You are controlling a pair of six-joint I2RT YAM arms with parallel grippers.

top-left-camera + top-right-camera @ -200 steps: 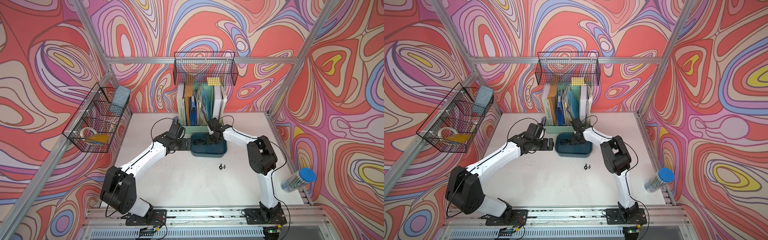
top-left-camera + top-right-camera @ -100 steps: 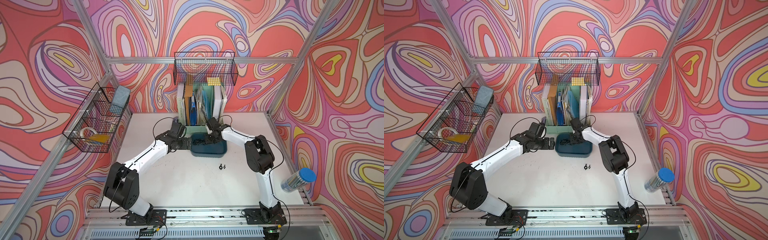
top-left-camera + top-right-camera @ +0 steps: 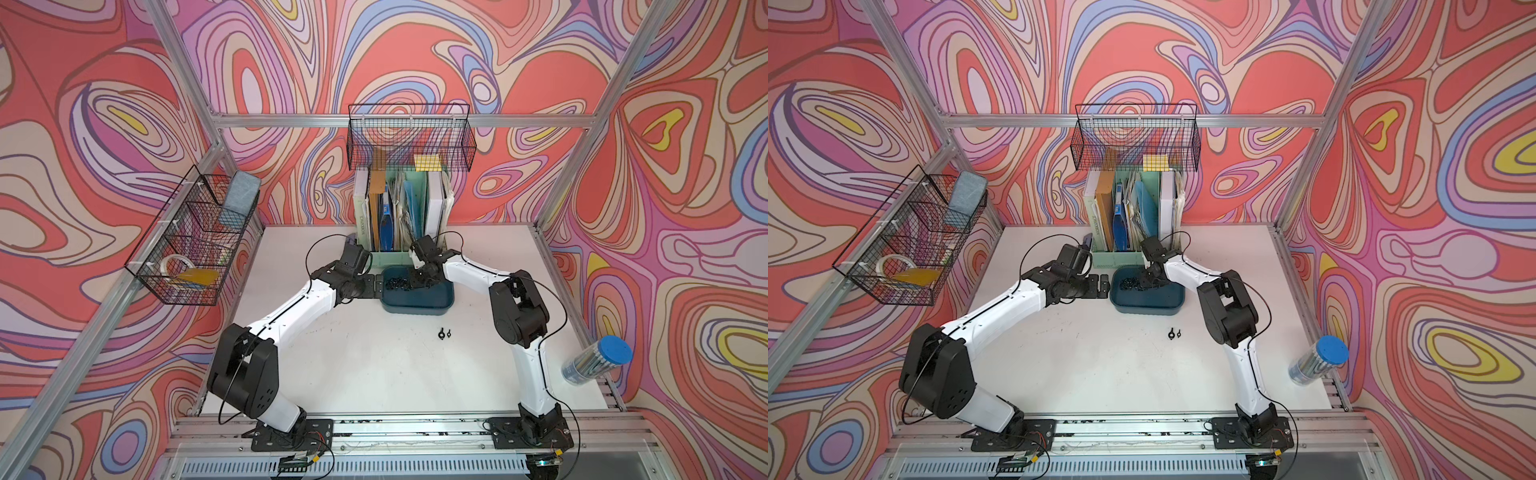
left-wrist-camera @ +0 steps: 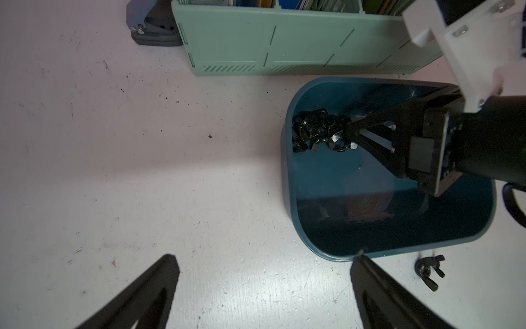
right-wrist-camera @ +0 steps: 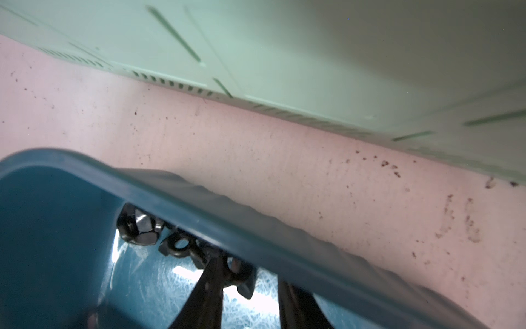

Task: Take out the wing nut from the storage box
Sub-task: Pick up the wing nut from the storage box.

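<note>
The storage box is a dark teal tub in front of the file holder. A pile of black wing nuts lies in its far left corner. My right gripper reaches into the box with its tips at the pile's edge. In the right wrist view one wing nut lies between the parted fingers, touching one finger, with a gap to the other. My left gripper stands wide open over bare table beside the box's left wall, one fingertip at the rim.
Two loose wing nuts lie on the table in front of the box. A mint-green file holder and a hole punch stand just behind. Wire baskets hang on the walls. A blue-capped tube leans at the right edge.
The right gripper has shifted slightly left inside the box, toward the pile. The left arm has edged closer to the box's left wall. Neither gripper's opening has changed.
</note>
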